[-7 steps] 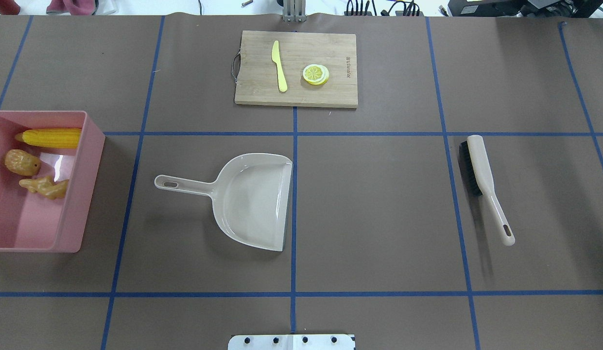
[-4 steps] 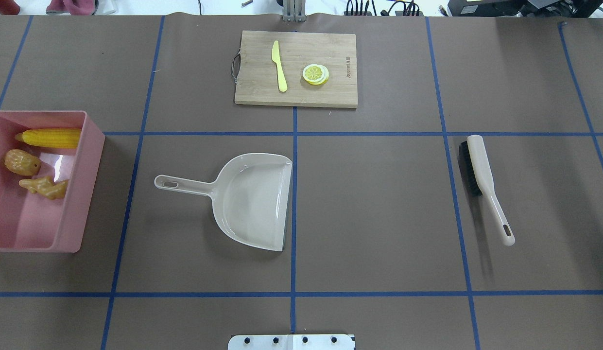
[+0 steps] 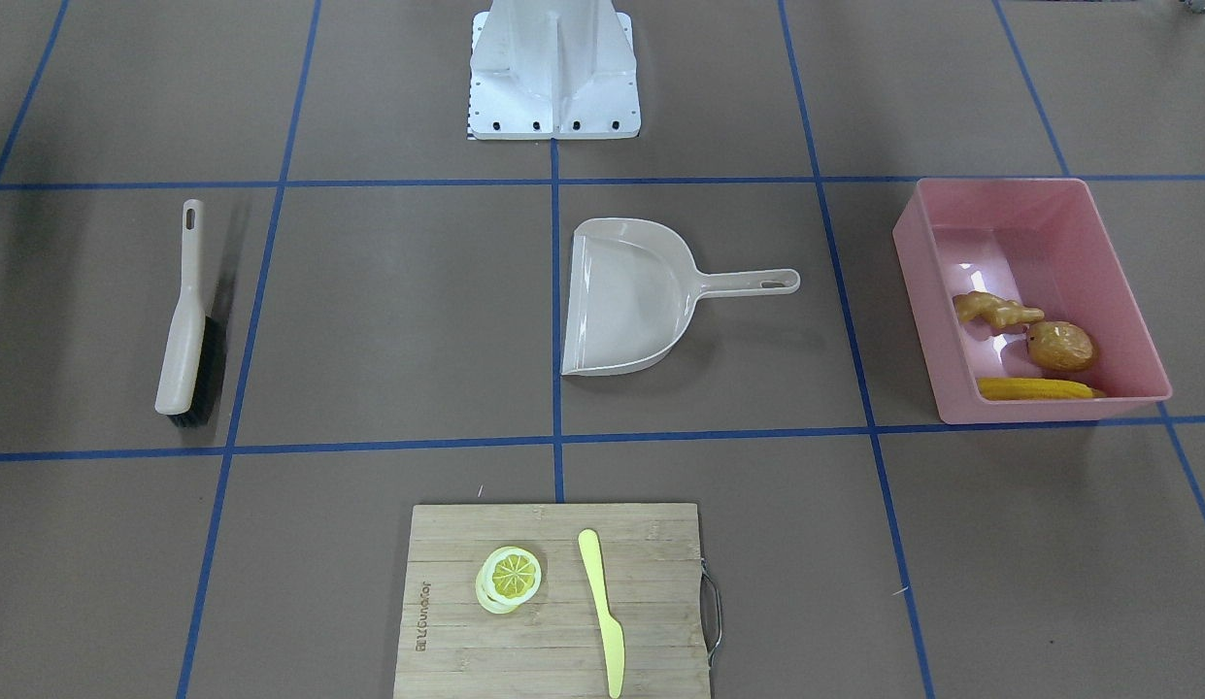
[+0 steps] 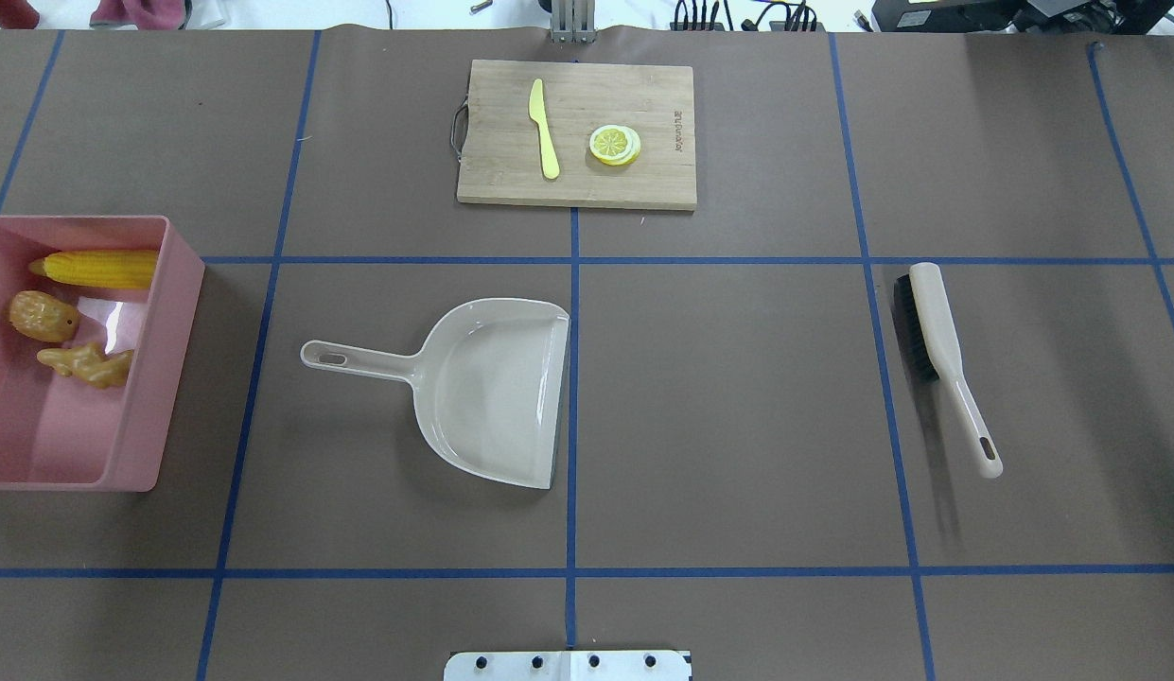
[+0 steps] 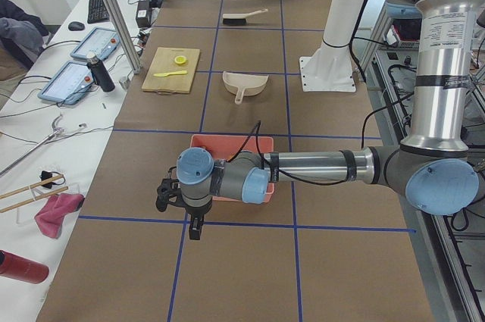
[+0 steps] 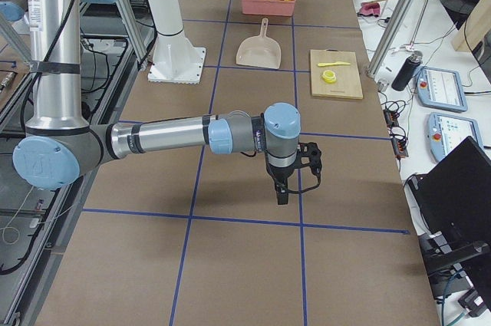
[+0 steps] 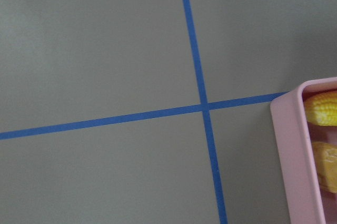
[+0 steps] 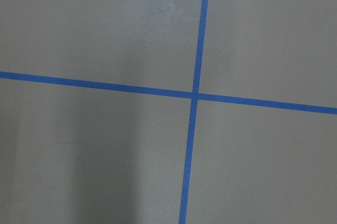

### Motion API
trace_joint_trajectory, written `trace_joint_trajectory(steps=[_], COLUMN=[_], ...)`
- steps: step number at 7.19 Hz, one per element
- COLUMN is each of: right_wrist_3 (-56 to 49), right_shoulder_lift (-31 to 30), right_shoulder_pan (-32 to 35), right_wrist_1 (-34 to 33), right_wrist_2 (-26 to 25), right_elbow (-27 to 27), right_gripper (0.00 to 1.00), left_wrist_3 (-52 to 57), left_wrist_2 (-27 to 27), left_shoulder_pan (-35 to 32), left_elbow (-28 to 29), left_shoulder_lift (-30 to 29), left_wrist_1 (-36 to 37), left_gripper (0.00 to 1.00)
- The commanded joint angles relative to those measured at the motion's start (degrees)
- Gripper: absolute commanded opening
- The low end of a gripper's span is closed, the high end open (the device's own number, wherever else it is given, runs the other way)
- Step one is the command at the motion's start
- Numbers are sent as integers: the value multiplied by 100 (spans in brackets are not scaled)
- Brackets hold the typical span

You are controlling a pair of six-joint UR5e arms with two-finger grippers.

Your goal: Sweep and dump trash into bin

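Trash: the corn (image 4: 99, 269), potato (image 4: 41, 316) and ginger (image 4: 87, 365) all lie inside the bin (image 4: 170, 312), in its 12 o'clock half as seen from overhead.
Corn: along the bin's 12 o'clock wall, lying 9 to 3.
Potato: at 7 o'clock of the corn, near it.
Ginger: at 5 o'clock of the potato, just beside it.
Bin: upright at the overhead view's 9 o'clock edge, partly cut off.
Dustpan (image 4: 492, 388): at 3 o'clock of the bin, well apart, flat on the table; handle to 9, mouth to 3 along a blue tape line.
Brush (image 4: 941, 350): at 3 o'clock of the dustpan, well apart, on its side; bristles face 9, handle end toward 5.
Board (image 4: 577, 184): at 12 o'clock of the dustpan, bearing a knife (image 4: 545, 128) and a lemon (image 4: 614, 145), the knife at 9 o'clock of the lemon, apart.
Left gripper (image 5: 195, 225): seen only from the table's end, pointing down over bare table near the bin, on the side away from the dustpan; spread or pressed together, I cannot tell.
Right gripper (image 6: 282, 190): seen only from the other end, pointing down over bare table well apart from the dustpan; its jaws' state cannot be told either.
Left wrist view: a tape cross, with the bin's corner and the corn at 4 o'clock.
Right wrist view: a tape cross on bare table.
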Motion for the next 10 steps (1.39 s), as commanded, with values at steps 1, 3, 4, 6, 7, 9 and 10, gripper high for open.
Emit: trace_joint_trajectory(steps=[1, 3, 4, 6, 7, 9, 10], right_wrist_3=[-4, -57, -57, -57, -57, -57, -57], right_shoulder_lift=[-15, -6, -32, -41, -163, -261, -261], right_shoulder_pan=[144, 610, 638, 647, 638, 638, 629], right_wrist_1=[-94, -523, -534, -542, -525, -525, -525], right_wrist_2=[10, 71, 63, 54, 28, 45, 54], right_elbow=[92, 110, 171, 180, 154, 101, 101], right_gripper=[100, 100, 100, 100, 100, 100, 100], left_wrist_3=[-1022, -1019, -1001, -1001, -1001, -974, -974], left_wrist_2=[-279, -244, -209, -165, -164, -164, -164], left_shoulder_pan=[-5, -5, -5, -5, -5, -5, -5], left_elbow=[-317, -720, -914, -934, -925, -925, -925], left_shoulder_lift=[26, 524, 831, 843, 852, 852, 843], left_wrist_1=[209, 174, 174, 183, 183, 192, 192], left_gripper=[98, 98, 98, 98, 98, 98, 98])
